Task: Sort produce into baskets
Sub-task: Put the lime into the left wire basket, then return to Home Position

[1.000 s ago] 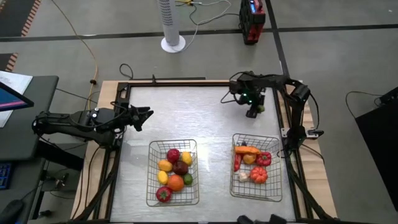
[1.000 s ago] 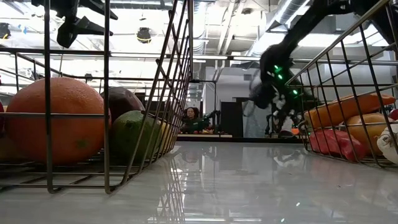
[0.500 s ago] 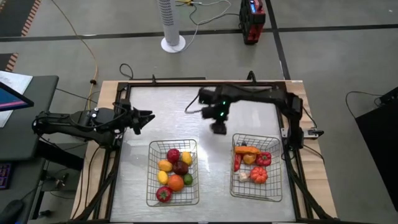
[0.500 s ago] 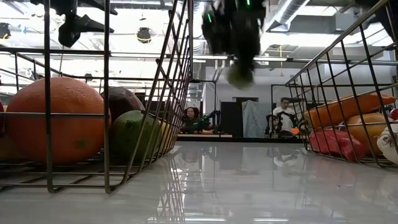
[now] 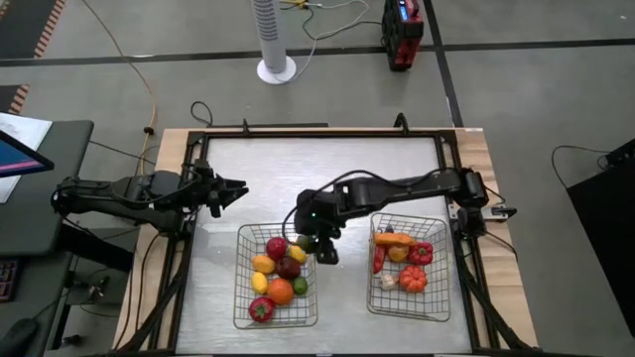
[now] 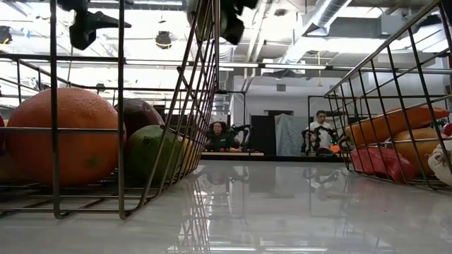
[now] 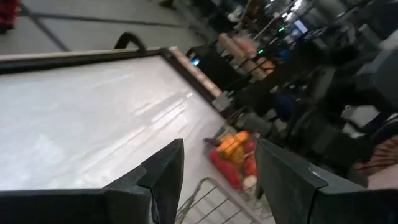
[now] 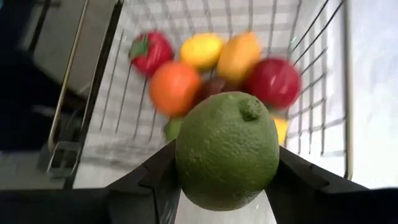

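Observation:
My right gripper (image 5: pixel 319 245) is shut on a green lime (image 8: pixel 227 149) and hangs above the far right corner of the left wire basket (image 5: pixel 240 288). That basket holds red, yellow, orange, dark purple and green rounds, which show below the lime in the right wrist view (image 8: pixel 205 68). The right basket (image 5: pixel 444 288) holds a carrot, a red chili, garlic and red rounds. My left gripper (image 5: pixel 238 188) is open and empty at the table's left side, above the surface. My right gripper pinches the lime between its two fingers, which lie on its two opposite sides (image 8: pixel 183 165). The fingers slant down from the table's right. The lime is lifted clear, above the basket's rim, its stem end (image 8: pixel 250 109) facing the camera.
The table's far half is bare steel (image 5: pixel 317 164). A raised dark frame (image 5: pixel 298 129) runs round the table. In the low view the two baskets' wire walls (image 6: pixel 205 85) flank an open lane, and people sit in the room beyond the table (image 6: pixel 321 127).
My right gripper has swung from the table's far right corner toward the near left, carrying the lime, and now hangs over the left basket's far right corner. It has stayed shut on the lime.

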